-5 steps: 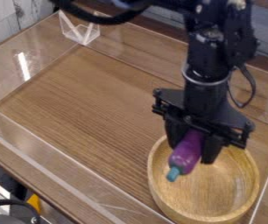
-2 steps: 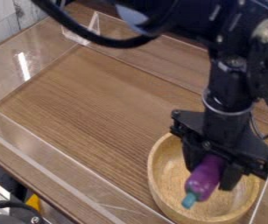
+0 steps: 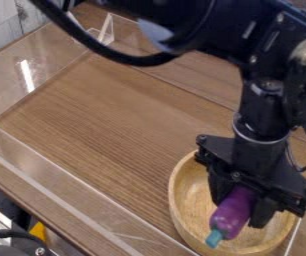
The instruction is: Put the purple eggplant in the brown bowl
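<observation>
Eggplant (image 3: 232, 214) now hangs stem-down inside the bowl (image 3: 185, 200) near the tabletop's right front corner, deeper than a second ago. Gripper (image 3: 240, 212) clamped on it; release looks like the remaining step.

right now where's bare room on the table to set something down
The wooden tabletop is bare from the clear wall across to the brown bowl. It is crowded at the bowl, where the gripper holds the purple eggplant.

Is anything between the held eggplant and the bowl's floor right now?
Nothing shows there in the camera view: the purple eggplant, clamped in the gripper, hangs over the brown bowl's bare wood.
</observation>
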`<state>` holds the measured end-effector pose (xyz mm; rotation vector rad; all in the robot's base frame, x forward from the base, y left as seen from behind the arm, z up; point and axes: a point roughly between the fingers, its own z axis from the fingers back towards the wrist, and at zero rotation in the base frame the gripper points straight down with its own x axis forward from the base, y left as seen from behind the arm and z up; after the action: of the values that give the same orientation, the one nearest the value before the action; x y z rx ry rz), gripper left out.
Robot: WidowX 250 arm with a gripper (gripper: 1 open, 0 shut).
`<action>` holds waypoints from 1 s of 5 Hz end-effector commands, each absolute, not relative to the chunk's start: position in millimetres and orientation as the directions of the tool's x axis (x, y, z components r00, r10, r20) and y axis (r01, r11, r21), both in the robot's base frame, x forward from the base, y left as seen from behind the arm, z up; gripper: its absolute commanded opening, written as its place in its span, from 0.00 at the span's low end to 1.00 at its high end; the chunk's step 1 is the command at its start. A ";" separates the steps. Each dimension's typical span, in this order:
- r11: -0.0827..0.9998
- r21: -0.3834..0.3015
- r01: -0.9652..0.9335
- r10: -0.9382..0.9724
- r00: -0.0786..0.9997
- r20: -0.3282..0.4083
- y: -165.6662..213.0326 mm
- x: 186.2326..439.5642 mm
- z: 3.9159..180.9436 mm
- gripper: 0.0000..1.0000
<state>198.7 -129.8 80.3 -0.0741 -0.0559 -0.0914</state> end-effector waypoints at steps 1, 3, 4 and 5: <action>0.991 -0.083 0.104 -0.096 0.991 0.092 -132.7 199.5 88.4 0.00; 0.993 -0.079 0.091 -0.084 0.993 0.089 -129.4 201.7 86.2 0.00; 0.994 -0.075 0.080 -0.073 0.994 0.085 -126.5 205.1 83.5 0.00; 0.995 -0.070 0.069 -0.063 0.995 0.081 -123.5 208.5 80.5 0.00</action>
<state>203.3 -122.3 72.5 -0.0580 -0.0460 -0.0681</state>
